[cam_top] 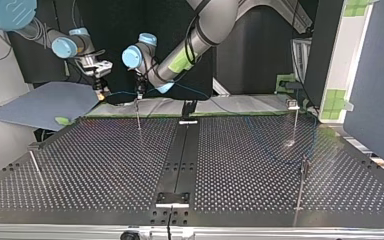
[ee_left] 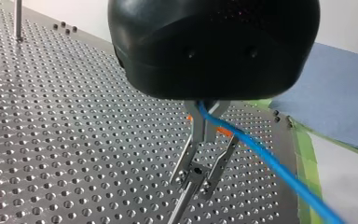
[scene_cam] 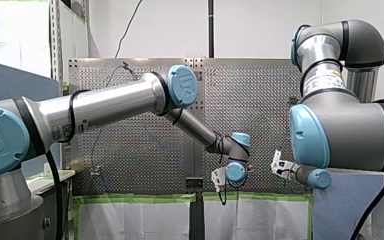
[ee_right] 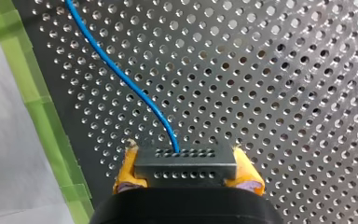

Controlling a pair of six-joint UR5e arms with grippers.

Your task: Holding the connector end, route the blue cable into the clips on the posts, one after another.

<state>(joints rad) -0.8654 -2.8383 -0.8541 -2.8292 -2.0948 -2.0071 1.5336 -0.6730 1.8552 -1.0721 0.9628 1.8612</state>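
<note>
Gripping connector (ee_right: 186, 163) with right gripper (ee_right: 187, 171), pads clamped on it, by table (ee_right: 284, 93) edge. Cradling cable (ee_right: 121, 77) lengthwise through left gripper (ee_left: 196, 181), fingers parted, nearer arm, straddling post (ee_left: 181, 207) clip (ee_left: 195, 171); probably needs lowering.

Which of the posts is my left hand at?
The thin metal post under my left hand, at the perforated metal table's far edge in the top view; the other three stand well away.

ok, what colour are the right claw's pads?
Yellow pads, gripping the grey rectangular connector; shows best in the right wrist view.
</note>
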